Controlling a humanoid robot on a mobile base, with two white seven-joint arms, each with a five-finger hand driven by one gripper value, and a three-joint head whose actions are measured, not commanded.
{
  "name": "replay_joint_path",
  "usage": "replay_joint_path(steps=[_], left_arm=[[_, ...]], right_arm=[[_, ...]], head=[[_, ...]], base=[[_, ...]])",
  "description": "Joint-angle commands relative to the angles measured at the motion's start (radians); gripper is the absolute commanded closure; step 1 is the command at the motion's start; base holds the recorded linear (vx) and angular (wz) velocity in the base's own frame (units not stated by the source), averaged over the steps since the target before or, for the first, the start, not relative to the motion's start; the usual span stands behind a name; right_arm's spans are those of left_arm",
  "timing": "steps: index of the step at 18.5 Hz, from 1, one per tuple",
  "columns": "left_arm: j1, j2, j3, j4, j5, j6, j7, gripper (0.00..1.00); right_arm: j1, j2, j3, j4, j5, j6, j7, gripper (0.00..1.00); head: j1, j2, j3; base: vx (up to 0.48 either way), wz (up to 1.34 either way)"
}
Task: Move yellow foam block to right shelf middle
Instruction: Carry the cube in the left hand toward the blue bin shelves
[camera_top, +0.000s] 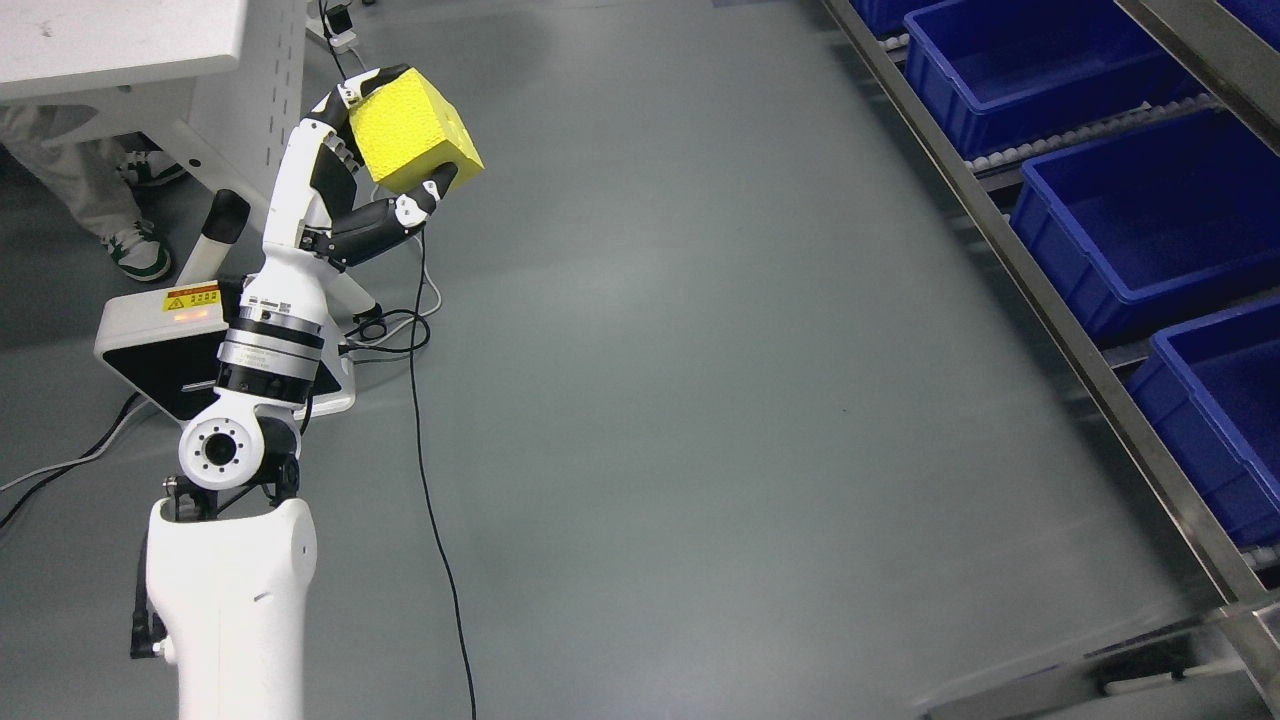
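Observation:
A yellow foam block (415, 130) is held up in the air at the upper left, over the grey floor. My left hand (385, 150) is shut on it: fingers wrap its top and left side, and the thumb (425, 195) presses its lower edge. The left arm (255, 400) rises from the bottom left. The shelf rack (1050, 290) runs along the right side, far from the block, and carries several blue bins (1160, 220). My right arm does not show.
A white table (130, 40) with its panel leg stands at the upper left. A person's legs and sneakers (140, 250) are beneath it. A white device base (150, 335) and black cables (430, 480) lie on the floor near my arm.

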Motion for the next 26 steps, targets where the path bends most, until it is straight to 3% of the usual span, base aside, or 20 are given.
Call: replay_joint_path(steps=[1, 26], left_arm=[[-0.003, 0.017, -0.030, 0.002, -0.003, 0.003, 0.004, 0.46], [0.000, 0.017, 0.008, 0.001, -0.005, 0.006, 0.004, 0.46]], right_arm=[[-0.002, -0.017, 0.000, -0.017, -0.002, 0.000, 0.000, 0.00], [-0.002, -0.017, 0.000, -0.017, 0.000, 0.000, 0.000, 0.00]], head=[[0.0000, 0.000, 0.000], [0.0000, 0.000, 0.000]], base=[[0.119, 0.23], [0.194, -0.08]])
